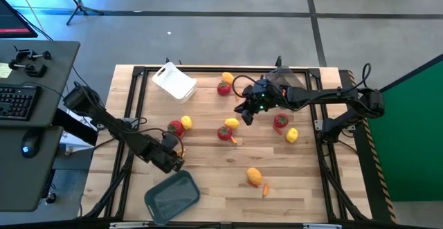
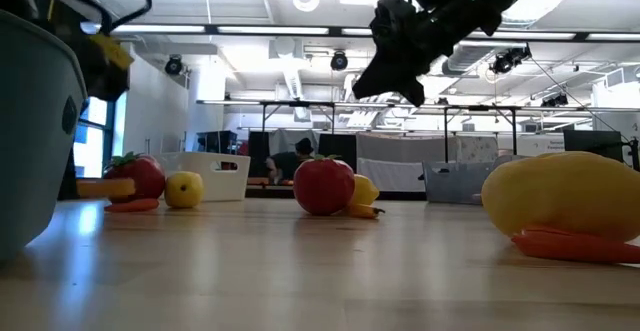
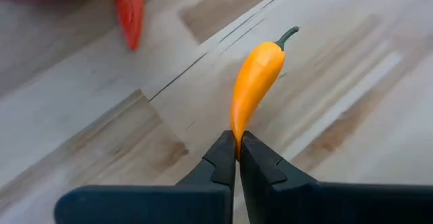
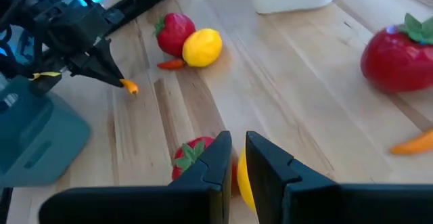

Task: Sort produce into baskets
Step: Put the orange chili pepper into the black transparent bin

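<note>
Wooden table seen from above, with both arms over it. Left gripper, over the near-left part of the table just beside the grey-blue basket, is clenched on the tip of a small orange pepper; in the overhead view the pepper is too small to make out. The basket overhangs the near table edge, and in the low view only its curved wall shows, cut off at the frame's left. Right gripper hangs above mid-table with fingers nearly together, holding nothing; under it lie a red fruit and a yellow one, both partly hidden by its fingers. White basket sits tilted near the far-left edge. A dark bin lies half hidden under the right arm at the far edge. Remaining produce is scattered, leaving bare wood along the near-right side. Beyond the table, an open hall with ceiling lights and benches
</note>
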